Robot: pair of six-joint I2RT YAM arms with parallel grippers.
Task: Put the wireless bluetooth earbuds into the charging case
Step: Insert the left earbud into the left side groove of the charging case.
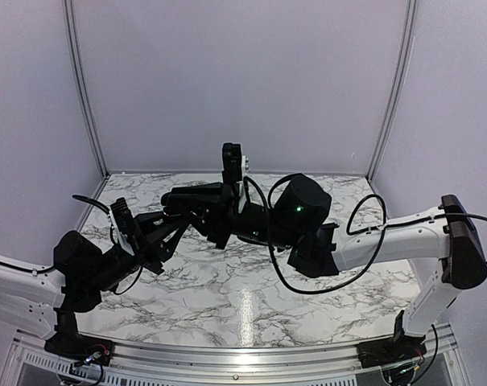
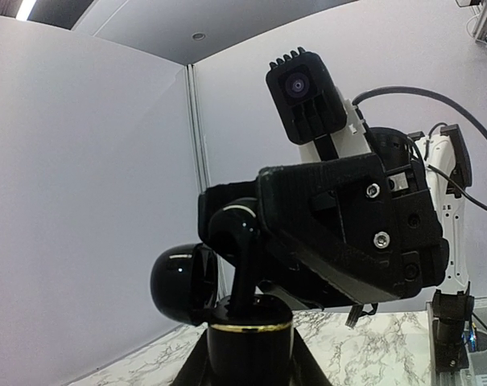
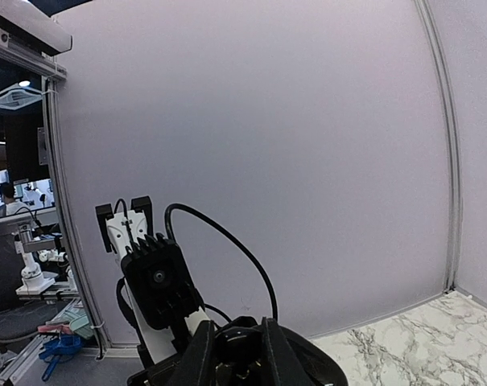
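Earbud (image 2: pixel 235 232), blk, pinched by R gripper (image 3: pixel 237 358), stem down in open charging case (image 2: pixel 249 334); L gripper (image 2: pixel 249 374) clamps case; marble table (image 1: pixel 251 297) below it.

No legible txt, labels or nos. anywhere.

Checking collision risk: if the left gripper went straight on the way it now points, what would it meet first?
Probably the right gripper, which looms just beyond the black case held by the left gripper; how close it is cannot be judged here.
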